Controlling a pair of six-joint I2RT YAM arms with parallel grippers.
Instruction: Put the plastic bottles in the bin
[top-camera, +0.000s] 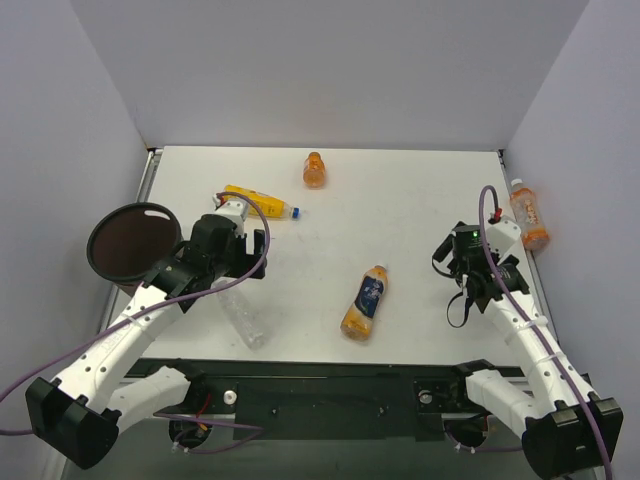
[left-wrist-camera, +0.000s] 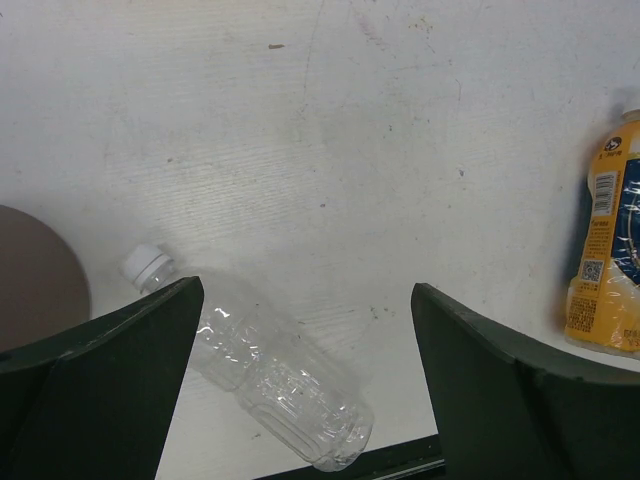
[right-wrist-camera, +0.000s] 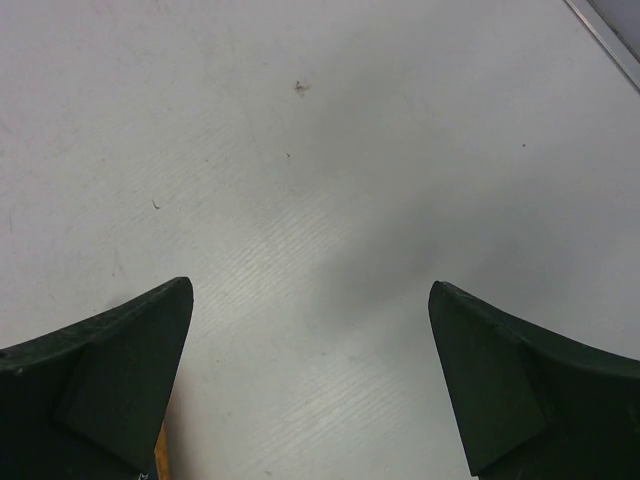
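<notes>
The dark-brown bin (top-camera: 133, 243) stands at the table's left edge. A clear bottle (top-camera: 243, 317) lies near the front edge. My left gripper (top-camera: 243, 258) hovers open and empty just behind it. In the left wrist view the clear bottle (left-wrist-camera: 270, 375) lies below the open gripper (left-wrist-camera: 306, 288), partly behind the left finger. A blue-labelled orange bottle (top-camera: 364, 303) lies mid-table. A yellow bottle with a blue cap (top-camera: 258, 203), a squat orange bottle (top-camera: 315, 169) and an orange bottle (top-camera: 528, 214) lie farther back. My right gripper (top-camera: 462, 262) is open and empty over bare table (right-wrist-camera: 310, 287).
Grey walls close the table at the back and both sides. A black rail (top-camera: 330, 375) runs along the front edge. The bin's rim (left-wrist-camera: 35, 275) shows at the left of the left wrist view, the blue-labelled bottle (left-wrist-camera: 608, 260) at its right.
</notes>
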